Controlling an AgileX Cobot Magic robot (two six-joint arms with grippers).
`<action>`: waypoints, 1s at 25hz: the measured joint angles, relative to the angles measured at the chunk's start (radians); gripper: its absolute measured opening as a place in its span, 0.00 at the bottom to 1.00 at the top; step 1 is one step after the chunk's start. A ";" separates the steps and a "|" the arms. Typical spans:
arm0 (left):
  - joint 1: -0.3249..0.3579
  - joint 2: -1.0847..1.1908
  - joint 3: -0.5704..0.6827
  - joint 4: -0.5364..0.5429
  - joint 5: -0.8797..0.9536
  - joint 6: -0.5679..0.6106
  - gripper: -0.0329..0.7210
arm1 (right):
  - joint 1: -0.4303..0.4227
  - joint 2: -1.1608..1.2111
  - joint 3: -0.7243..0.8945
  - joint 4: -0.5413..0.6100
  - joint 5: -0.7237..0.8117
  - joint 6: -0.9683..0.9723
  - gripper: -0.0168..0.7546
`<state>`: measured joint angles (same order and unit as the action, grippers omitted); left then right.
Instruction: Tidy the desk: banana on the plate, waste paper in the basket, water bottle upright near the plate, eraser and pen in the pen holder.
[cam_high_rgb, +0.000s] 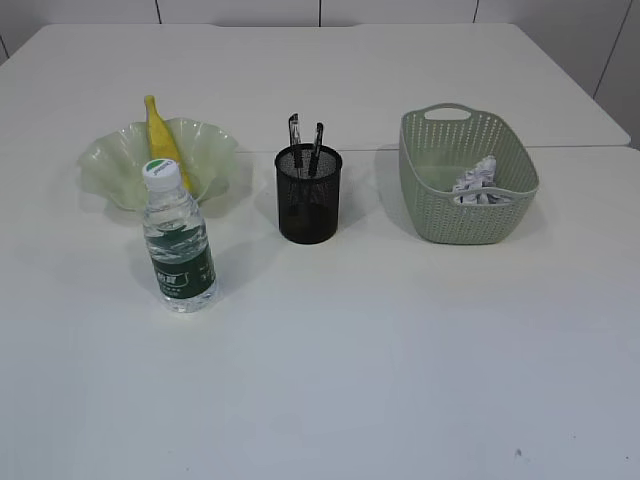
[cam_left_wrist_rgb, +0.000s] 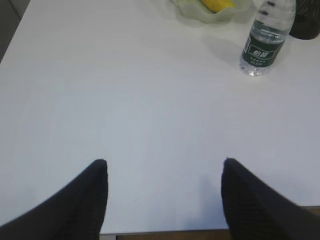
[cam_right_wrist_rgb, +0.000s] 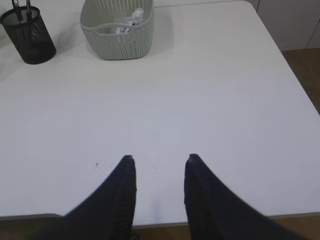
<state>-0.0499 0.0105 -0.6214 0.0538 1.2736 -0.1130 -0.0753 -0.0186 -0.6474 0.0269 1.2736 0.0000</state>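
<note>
The yellow banana (cam_high_rgb: 162, 135) lies on the pale green ruffled plate (cam_high_rgb: 110, 165) at the back left. Just in front of the plate the water bottle (cam_high_rgb: 179, 240) stands upright. Two pens (cam_high_rgb: 305, 145) stick out of the black mesh pen holder (cam_high_rgb: 309, 195) in the middle; the eraser is hidden. Crumpled waste paper (cam_high_rgb: 478, 185) rests inside the sage green basket (cam_high_rgb: 465, 215) on the right. Neither arm appears in the exterior view. My left gripper (cam_left_wrist_rgb: 165, 161) hangs open and empty over the desk's near edge, far from the bottle (cam_left_wrist_rgb: 265, 40). My right gripper (cam_right_wrist_rgb: 160, 157) is open and empty, also near the front edge.
The white desk (cam_high_rgb: 400, 360) has a seam running across behind the plate and basket. In the right wrist view the desk's right edge (cam_right_wrist_rgb: 295, 75) and brown floor show. The desk's front edge lies directly under both grippers.
</note>
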 joint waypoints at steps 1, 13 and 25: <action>0.000 0.000 0.009 0.002 0.000 0.000 0.71 | 0.000 -0.002 0.015 0.000 0.000 -0.005 0.34; 0.000 0.000 0.045 0.080 0.000 0.000 0.71 | 0.000 -0.002 0.095 -0.012 0.002 -0.055 0.34; 0.000 0.000 0.077 0.086 -0.110 0.000 0.71 | 0.000 -0.002 0.136 -0.027 -0.106 -0.057 0.34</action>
<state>-0.0499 0.0105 -0.5443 0.1393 1.1639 -0.1130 -0.0753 -0.0205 -0.5115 0.0000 1.1674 -0.0571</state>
